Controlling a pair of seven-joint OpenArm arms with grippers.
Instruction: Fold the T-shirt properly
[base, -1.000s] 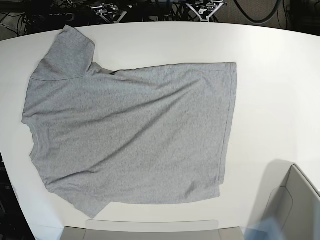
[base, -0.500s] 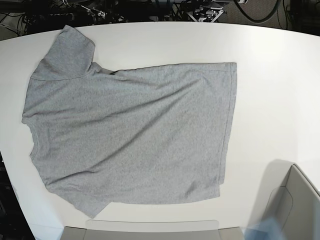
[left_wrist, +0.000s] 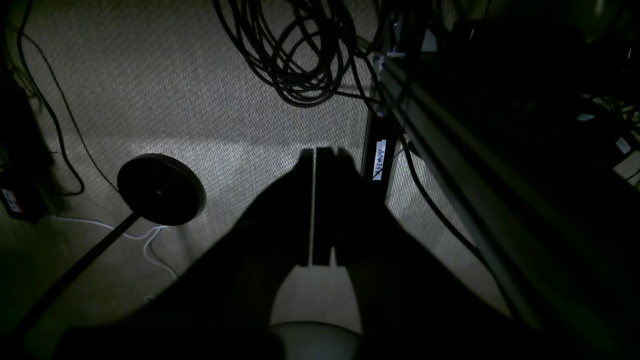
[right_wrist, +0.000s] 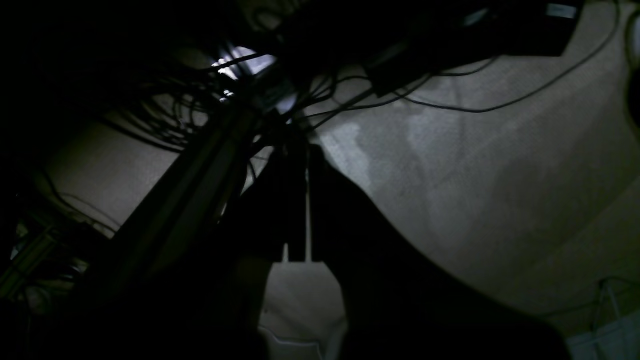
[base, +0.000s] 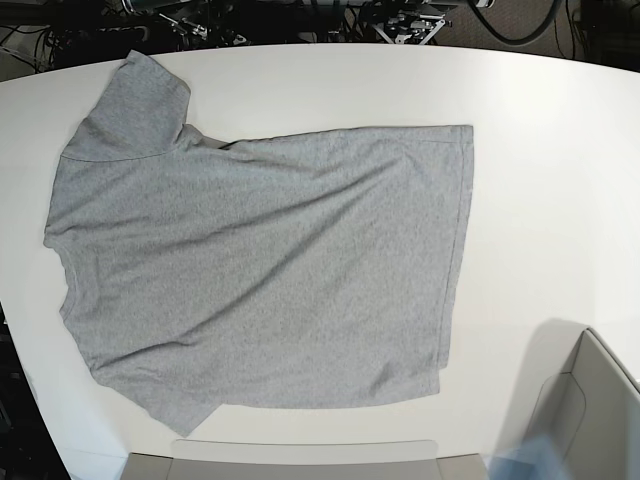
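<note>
The T-shirt (base: 260, 265) lay spread flat, plain side up, on the white table (base: 540, 180), collar end at the left. Both grippers hung off the table over carpet, the right gripper (right_wrist: 299, 200) and left gripper (left_wrist: 314, 205) each pressed together, holding nothing.

One light heather-grey short-sleeved cotton T-shirt (base: 260, 265) is lying on one white tabletop (base: 560, 180), plain side up, with two sleeves showing. One pale grey open box (base: 590, 420) is sitting at the table's near corner. Two dark grippers are pointing at the carpet below table level, one per wrist view: the left gripper (left_wrist: 320, 155) and the right gripper (right_wrist: 300, 150), each with its two jaws pressed together. One round black disc-shaped stand base (left_wrist: 161, 188) is resting on the carpet, and one tangled coil of black cables (left_wrist: 295, 60) is lying beyond it
</note>
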